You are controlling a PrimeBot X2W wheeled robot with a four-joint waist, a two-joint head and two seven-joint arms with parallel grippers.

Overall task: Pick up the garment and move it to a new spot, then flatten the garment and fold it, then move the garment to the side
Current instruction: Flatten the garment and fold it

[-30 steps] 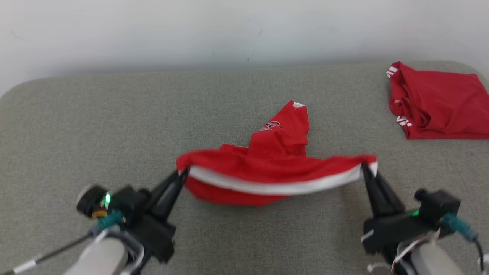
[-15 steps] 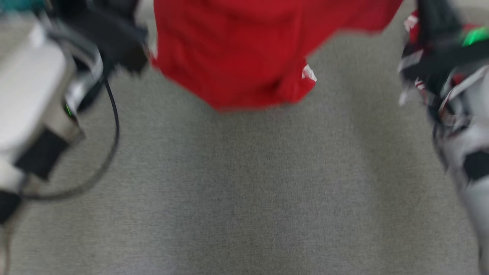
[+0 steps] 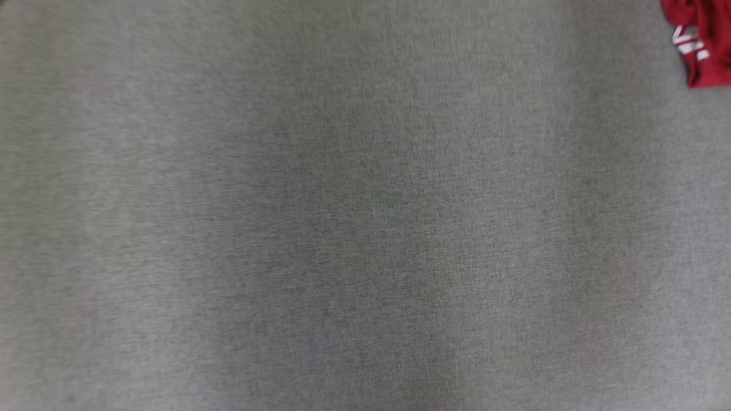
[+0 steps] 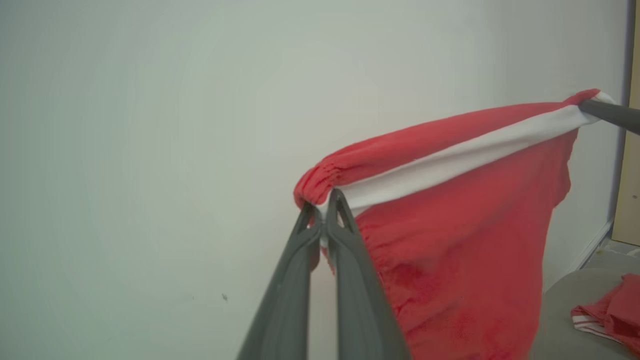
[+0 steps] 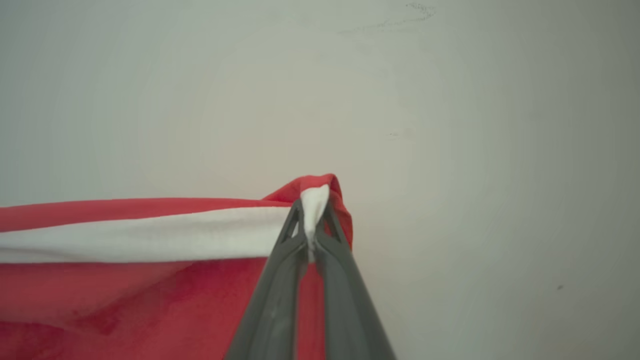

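Observation:
The garment is red with a white waistband and hangs in the air in front of a pale wall, stretched between both grippers. In the left wrist view my left gripper is shut on one end of the waistband, and the other arm's dark fingertip pinches the far end at the upper right. My right gripper is shut on the other end of the garment, with the white band bunched between its tips. The cloth drops below both grips.
The head view looks down on the grey felt table. A second red garment with white stripes lies at its far right corner, also in the left wrist view as a red heap on the grey table edge.
Both grippers have lifted the garment off the table and up in front of the wall. The head camera has tilted down, so the picture has shifted to bare table.

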